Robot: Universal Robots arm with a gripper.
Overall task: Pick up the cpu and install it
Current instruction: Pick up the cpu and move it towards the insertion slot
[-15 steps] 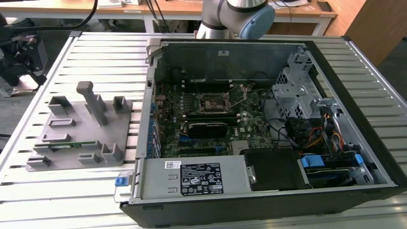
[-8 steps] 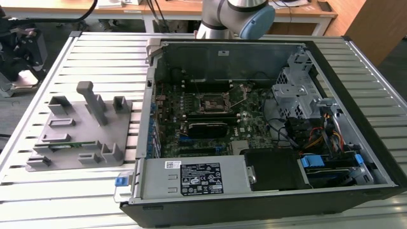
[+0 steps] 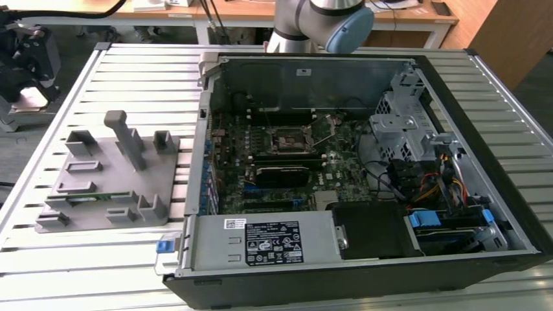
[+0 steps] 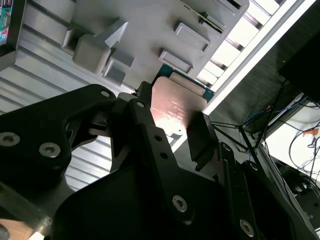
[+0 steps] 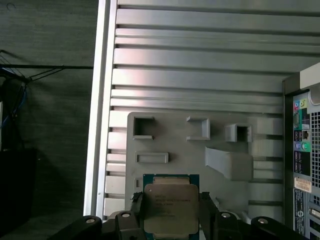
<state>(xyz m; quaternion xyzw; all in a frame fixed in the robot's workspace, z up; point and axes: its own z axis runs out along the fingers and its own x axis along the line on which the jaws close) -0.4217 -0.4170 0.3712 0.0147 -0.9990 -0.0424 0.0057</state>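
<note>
Gripper (image 5: 172,212) still wide, closed on two opposite edges of the cpu (image 5: 170,204), metal lid towards the camera in the first wrist view. The chip is held over the grey fixture tray (image 3: 121,184), which lies at the exterior view's left, beside the open computer case (image 3: 346,288). Judged light, stiff and flat, with a smooth, likely slippery lid and probably fragile underside. Edges are the place to hold, with a gentle squeeze.

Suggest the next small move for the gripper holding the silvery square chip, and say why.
Probably carry it across toward the open black computer case. In the first wrist view the black gripper is shut on the silvery-grey square cpu, held clear above the grey moulded tray; the black square socket with its metal frame waits inside that case.
</note>
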